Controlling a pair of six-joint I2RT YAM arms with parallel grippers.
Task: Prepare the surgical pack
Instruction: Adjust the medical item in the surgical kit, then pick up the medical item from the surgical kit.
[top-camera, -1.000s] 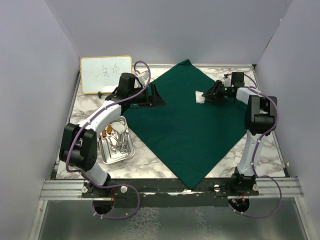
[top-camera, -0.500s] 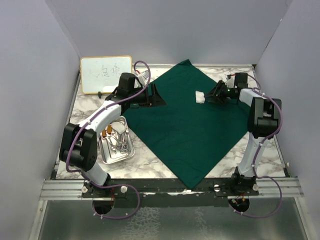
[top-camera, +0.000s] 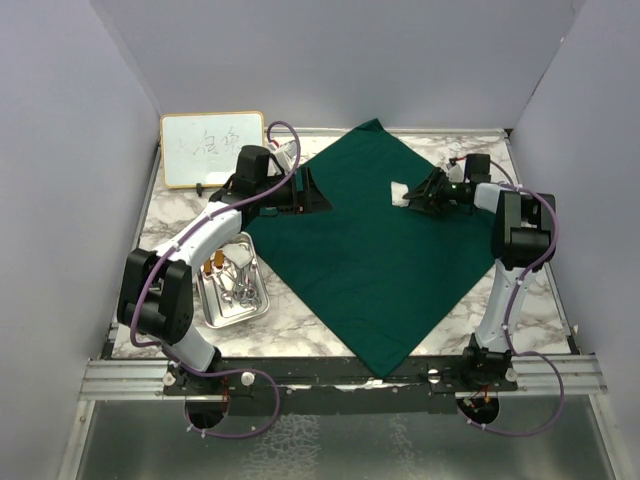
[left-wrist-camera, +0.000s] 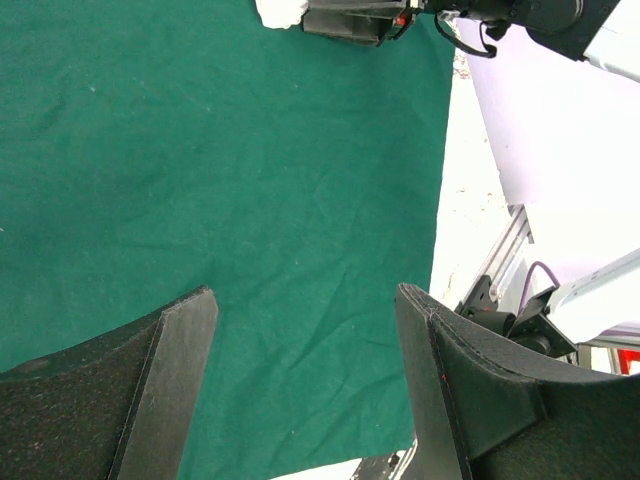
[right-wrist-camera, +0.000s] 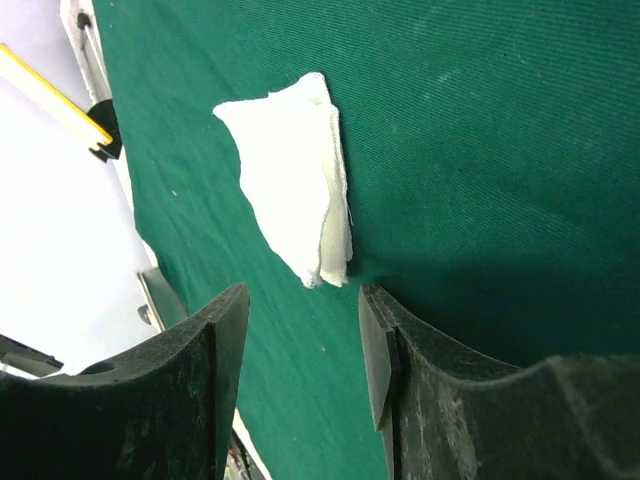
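The large dark green fabric drape (top-camera: 370, 250) lies spread as a diamond on the marbled table (top-camera: 530, 290). A folded white gauze square (right-wrist-camera: 295, 190) sits toward its far corner. The right gripper (right-wrist-camera: 300, 305) is just beside the gauze, jaws apart and clamped on nothing (whether a finger grazes the gauze is unclear). The left gripper (left-wrist-camera: 305, 320), spread wide, covers the drape's left corner. Left of the drape, a small steel tray (top-camera: 206, 300) holds silver instruments (top-camera: 240, 285), too small to tell apart.

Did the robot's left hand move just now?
No. The left hand stays over the left corner of the green drape, just as far from the whiteboard as before.
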